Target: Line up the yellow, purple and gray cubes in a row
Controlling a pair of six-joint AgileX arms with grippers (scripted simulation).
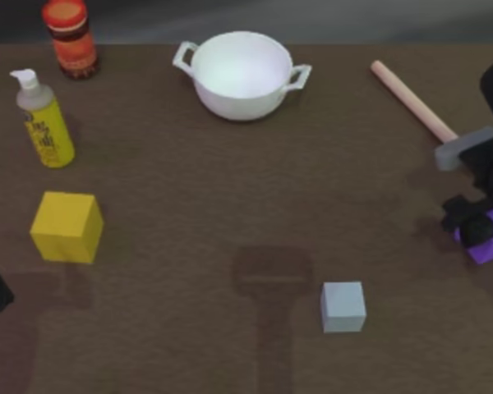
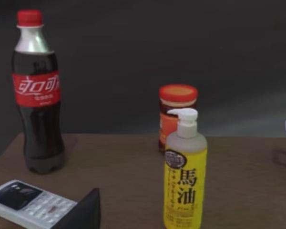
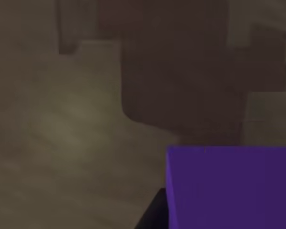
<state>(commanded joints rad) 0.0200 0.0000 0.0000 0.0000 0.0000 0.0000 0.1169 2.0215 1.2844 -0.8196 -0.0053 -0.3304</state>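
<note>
Right gripper (image 1: 475,223) down at the table's right edge, on top of the purple cube (image 1: 491,238) — a dark finger visible against the cube's side in the right wrist view, but closed on it or only alongside? Cannot tell. Purple cube (image 3: 231,187) filling that view's corner, close in. Yellow cube (image 1: 66,226) far over on the left, the gray cube (image 1: 343,306) toward the middle near the front edge; all three well apart, no row yet. Left arm parked at the left edge, barely in view.

Handling, as a guess: plain matte blocks, rigid, likely light, flat faces giving good purchase and little slip. Best taken from above across two opposite side faces, square on, so nothing twists. The gray one smallest — most care centring there; the yellow one widest, needing a generous opening.

Containers: white pot (image 1: 242,75) at the back, empty as far as visible. Red-capped jar (image 1: 70,37) holding something reddish-brown, yellow pump bottle (image 1: 43,121) beside it, cola bottle (image 2: 38,93) dark and full in the left wrist view.
</note>
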